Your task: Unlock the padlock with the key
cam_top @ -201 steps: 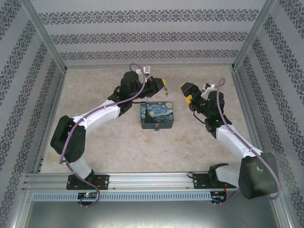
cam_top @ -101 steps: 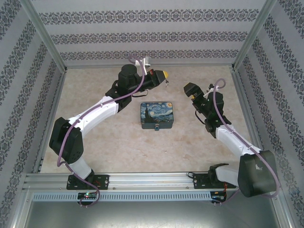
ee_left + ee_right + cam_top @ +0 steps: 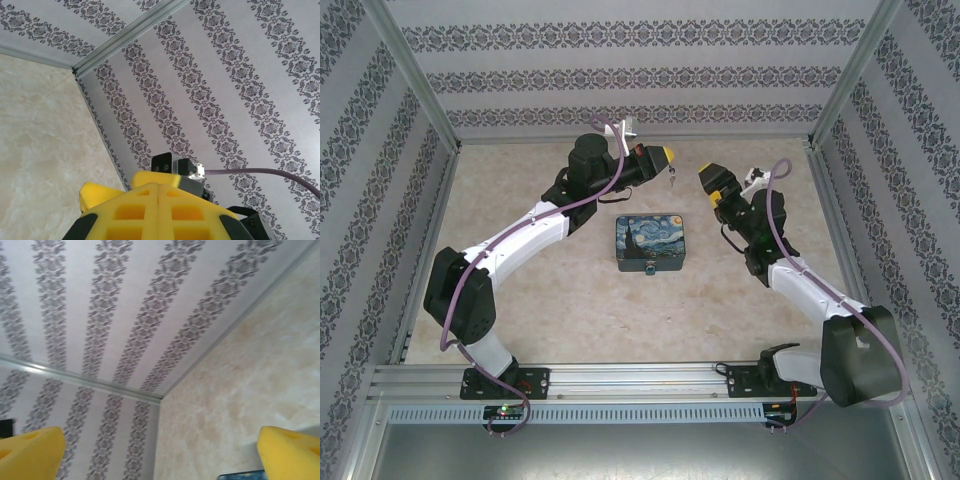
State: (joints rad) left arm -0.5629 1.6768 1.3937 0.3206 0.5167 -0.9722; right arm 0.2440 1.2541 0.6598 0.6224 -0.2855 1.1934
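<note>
Top view: your left claw (image 3: 663, 157) is raised over the far tabletop (image 3: 570, 300) and pressed together. A tiny dark sliver dangles just under its tip, likely the key (image 3: 672, 177). The right claw (image 3: 710, 182) hangs near it, spread and empty. The padlock (image 3: 650, 268) looks to be the small blue piece at the near edge of the starry box (image 3: 652, 238), well apart from both claws. Risk: the key hangs loose, so a quick swing could twist or drop it, and a mid-air handover could miss so thin a thing. Since half a second ago the right claw has shifted toward the left one, while the left has held. Left wrist: yellow fingers (image 3: 140, 210) meet with no gap, and the key is hidden. Right wrist: fingers (image 3: 30, 452) stand wide apart with nothing between.
</note>
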